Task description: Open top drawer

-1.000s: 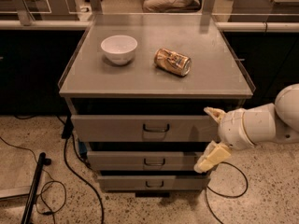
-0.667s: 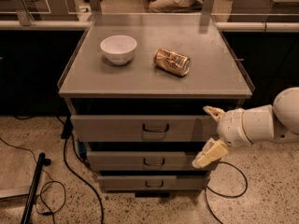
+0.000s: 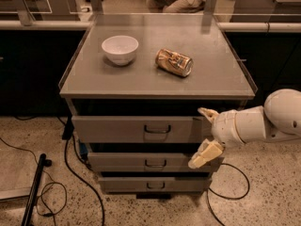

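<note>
The top drawer [image 3: 117, 128] is a wide grey metal front under the cabinet's top, with a small dark wire handle [image 3: 157, 129] at its centre. It looks closed, flush with the frame. My gripper [image 3: 201, 138] is at the drawer's right end, in front of it, to the right of the handle and apart from it. Its two cream fingers are spread wide, one [image 3: 207, 113] up at the drawer's top edge, the other [image 3: 204, 155] down by the middle drawer. It holds nothing.
Two shorter grey drawers [image 3: 150, 163] sit below. On the cabinet top [image 3: 221, 74] stand a white bowl [image 3: 120, 49] and a gold can [image 3: 174, 62] lying on its side. Black cables [image 3: 75, 173] and a dark pole [image 3: 35, 187] lie on the speckled floor at left.
The gripper has shifted slightly left toward the drawer fronts. The drawers, bowl and can have not moved.
</note>
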`<control>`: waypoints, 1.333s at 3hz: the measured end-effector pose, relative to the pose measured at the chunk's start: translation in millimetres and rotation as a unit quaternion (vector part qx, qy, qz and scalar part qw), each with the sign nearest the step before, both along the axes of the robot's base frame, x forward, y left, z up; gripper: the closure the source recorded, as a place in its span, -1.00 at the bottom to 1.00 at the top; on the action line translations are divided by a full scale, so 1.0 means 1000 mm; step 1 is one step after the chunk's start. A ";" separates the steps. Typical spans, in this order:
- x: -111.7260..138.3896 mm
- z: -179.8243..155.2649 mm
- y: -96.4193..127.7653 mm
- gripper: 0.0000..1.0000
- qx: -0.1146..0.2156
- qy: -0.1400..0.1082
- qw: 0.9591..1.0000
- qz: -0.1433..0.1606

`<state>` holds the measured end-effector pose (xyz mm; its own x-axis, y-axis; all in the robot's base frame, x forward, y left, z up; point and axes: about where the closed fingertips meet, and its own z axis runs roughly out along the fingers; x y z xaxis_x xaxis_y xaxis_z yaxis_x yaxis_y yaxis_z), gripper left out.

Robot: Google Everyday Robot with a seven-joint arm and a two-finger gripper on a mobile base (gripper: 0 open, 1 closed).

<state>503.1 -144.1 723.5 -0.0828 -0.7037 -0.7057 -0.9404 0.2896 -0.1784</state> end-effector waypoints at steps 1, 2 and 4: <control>0.012 -0.025 0.003 -1.00 0.005 0.012 1.000 0.003; 0.027 -0.050 0.003 -1.00 0.012 0.022 1.000 -0.003; 0.045 -0.056 0.009 -1.00 0.020 0.014 1.000 -0.004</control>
